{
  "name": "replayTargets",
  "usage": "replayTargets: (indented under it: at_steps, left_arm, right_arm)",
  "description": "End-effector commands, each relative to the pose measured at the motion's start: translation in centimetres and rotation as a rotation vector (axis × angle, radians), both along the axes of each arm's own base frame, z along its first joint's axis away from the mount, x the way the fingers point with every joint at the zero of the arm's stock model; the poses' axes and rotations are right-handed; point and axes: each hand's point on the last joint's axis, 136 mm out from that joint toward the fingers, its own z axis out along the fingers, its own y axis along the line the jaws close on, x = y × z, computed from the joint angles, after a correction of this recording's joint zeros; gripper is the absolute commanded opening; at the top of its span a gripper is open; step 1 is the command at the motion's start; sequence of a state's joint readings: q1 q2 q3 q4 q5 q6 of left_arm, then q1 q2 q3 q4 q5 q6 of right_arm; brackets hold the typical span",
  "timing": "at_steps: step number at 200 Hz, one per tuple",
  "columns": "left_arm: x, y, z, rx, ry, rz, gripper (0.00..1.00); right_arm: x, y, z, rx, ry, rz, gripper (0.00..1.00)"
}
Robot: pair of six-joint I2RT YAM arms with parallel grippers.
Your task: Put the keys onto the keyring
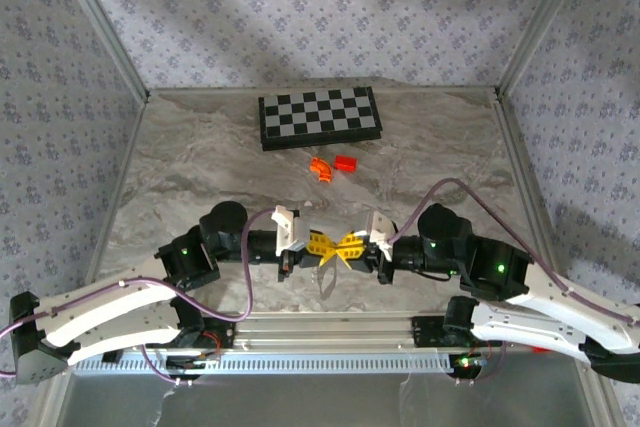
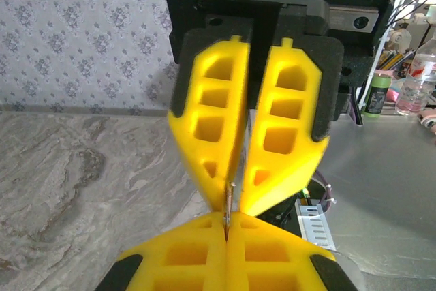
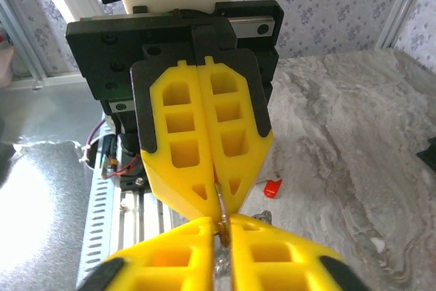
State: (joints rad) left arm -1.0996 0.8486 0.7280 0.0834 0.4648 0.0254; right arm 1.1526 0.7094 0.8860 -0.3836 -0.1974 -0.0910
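Left pincer (image 1: 328,247) and right pincer (image 1: 345,246) meet tip to tip, each closed narrow on the keyring (image 1: 328,278), whose thin metal wire shows at the joined tips. I judge this to be the holding step: one pincer anchors the ring while the other frees itself to fetch the key.

To do it well, I would release one side slowly and watch that the thin wire does not slip from the remaining pads. I would also avoid any twist, since the ring looks stiff.

The right wrist camera gives me the pinch itself, with the wire caught at the left pincer's tips. It also gives a small red piece, which I take for the key (image 3: 272,187), on the tabletop (image 1: 200,167) just beside and below that pincer.

The overhead view gives instead the meeting of the two arms. Well beyond both pincers it takes in an orange curved piece (image 1: 320,169), a red block (image 1: 346,163) and a checkerboard (image 1: 320,117).
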Motion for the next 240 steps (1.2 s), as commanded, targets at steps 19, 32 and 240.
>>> replayTargets:
  at_steps: [19,32,240]
  left_arm:
    - [-0.5,0.2,2.0,-0.061,-0.036,-0.025,0.0]
    - [-0.4,0.4,1.5,-0.037,-0.036,-0.013,0.11]
    - [-0.4,0.1,0.3,0.004,0.006,-0.023,0.26]
  right_arm:
    - [0.3,-0.2,-0.1,-0.008,-0.017,-0.023,0.0]
    - [0.4,-0.5,-0.3,-0.034,-0.028,-0.028,0.0]
    - [-1.4,-0.3,0.5,-0.104,-0.124,0.078,0.0]
